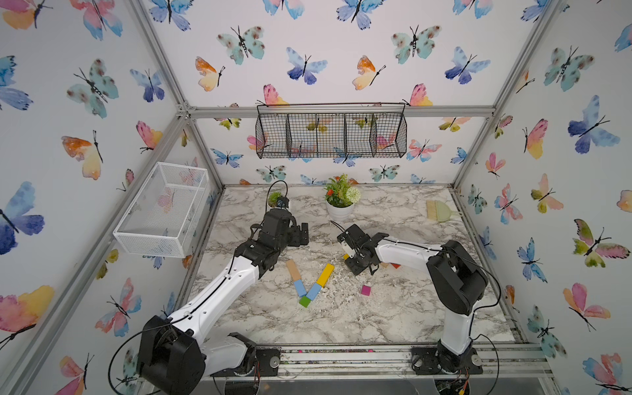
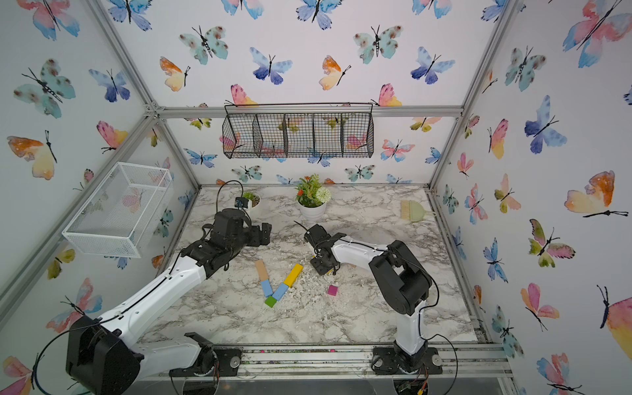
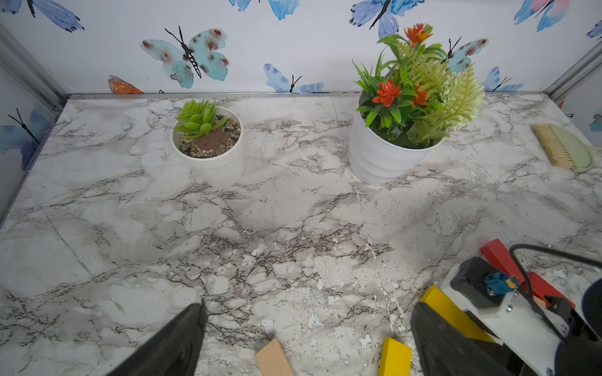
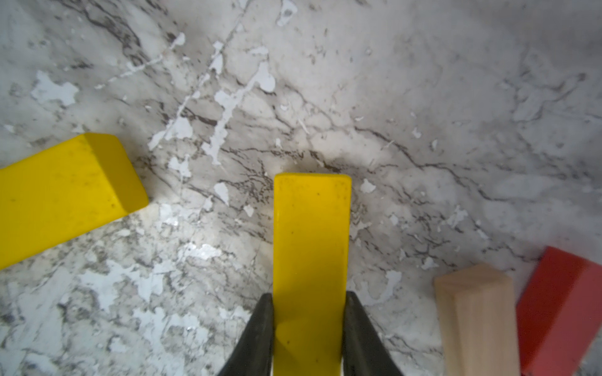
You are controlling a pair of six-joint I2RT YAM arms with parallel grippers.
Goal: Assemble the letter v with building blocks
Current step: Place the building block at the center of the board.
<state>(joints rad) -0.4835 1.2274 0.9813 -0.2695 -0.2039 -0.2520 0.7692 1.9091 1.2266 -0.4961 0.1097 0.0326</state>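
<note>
The letter v lies partly built at mid-table in both top views. A green cube (image 1: 304,301) forms its tip, with two light blue blocks (image 1: 300,288) (image 1: 313,290) above it. A tan bar (image 1: 293,270) tops one arm and a yellow bar (image 1: 325,274) the other. A magenta cube (image 1: 365,290) sits apart to the right. My right gripper (image 4: 309,296) is shut on a second yellow bar (image 4: 311,228), just off the table beyond the V's yellow end (image 4: 65,195). Tan (image 4: 475,319) and red (image 4: 566,309) blocks lie beside it. My left gripper (image 3: 308,312) hovers open behind the V.
A flowering plant in a white pot (image 1: 340,198) and a small succulent pot (image 3: 208,143) stand at the back. A hand brush (image 1: 439,210) lies back right. A white wire basket (image 1: 164,208) hangs on the left wall and a black one (image 1: 330,135) on the back wall.
</note>
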